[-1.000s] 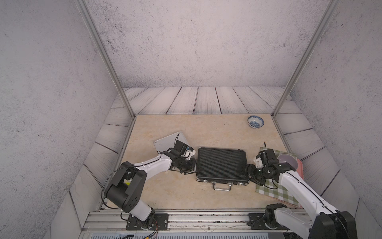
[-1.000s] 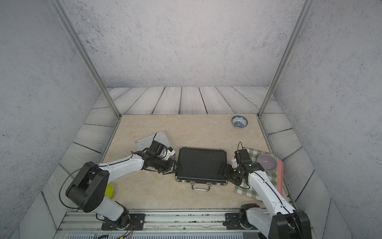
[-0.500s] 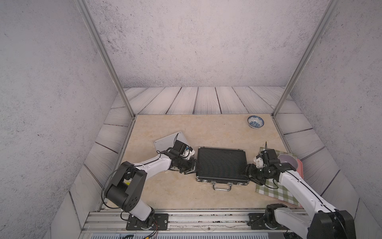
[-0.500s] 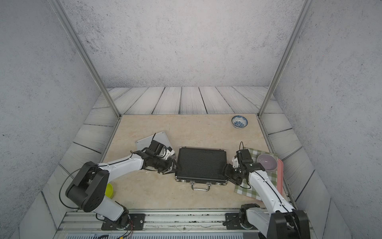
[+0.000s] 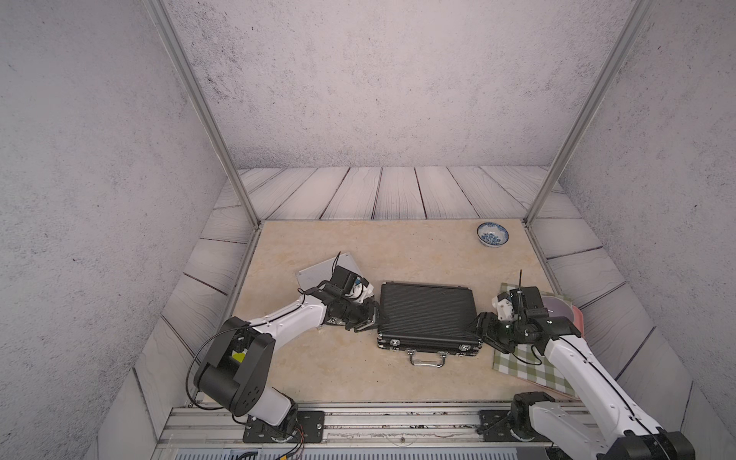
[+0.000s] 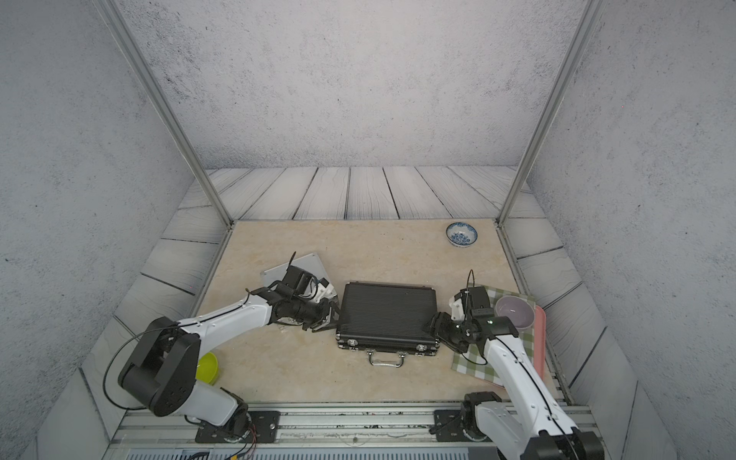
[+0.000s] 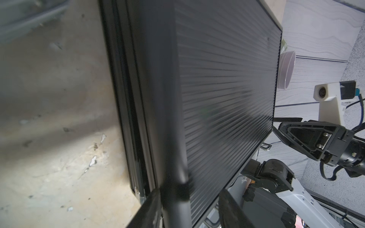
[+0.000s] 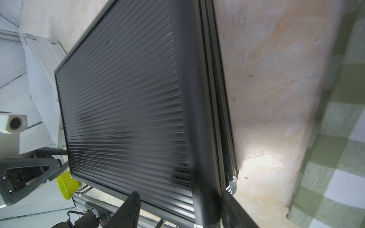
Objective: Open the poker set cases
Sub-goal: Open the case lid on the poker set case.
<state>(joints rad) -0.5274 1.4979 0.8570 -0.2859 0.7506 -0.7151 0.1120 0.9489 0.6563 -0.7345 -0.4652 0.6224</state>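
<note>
The larger black ribbed case [image 5: 426, 314] [image 6: 388, 314] lies in the middle of the table, its lid slightly raised at the front and its handle toward the front. The silver case [image 5: 318, 273] [image 6: 294, 265] lies behind my left arm, partly hidden by it. At the black case's left edge, my left gripper [image 5: 368, 318] [image 7: 189, 190] is partly closed on the lid's edge and rolled on its side. One finger is low beside the case wall, the other above the lid. My right gripper [image 5: 480, 330] [image 8: 181, 194] is partly closed in the same way at the front right corner of the black case [image 8: 128, 98].
A green checked cloth [image 5: 525, 362] lies under my right arm, with a lilac bowl [image 6: 513, 312] on a pink tray [image 6: 539, 338] beside it. A blue-patterned bowl [image 5: 493, 234] stands at the back right. A yellow-green bowl [image 6: 207, 366] sits by my left arm's base.
My right gripper has risen slightly at the black case's right edge. The left arm has also risen slightly, and the black case's lid has lifted a little at the front.
</note>
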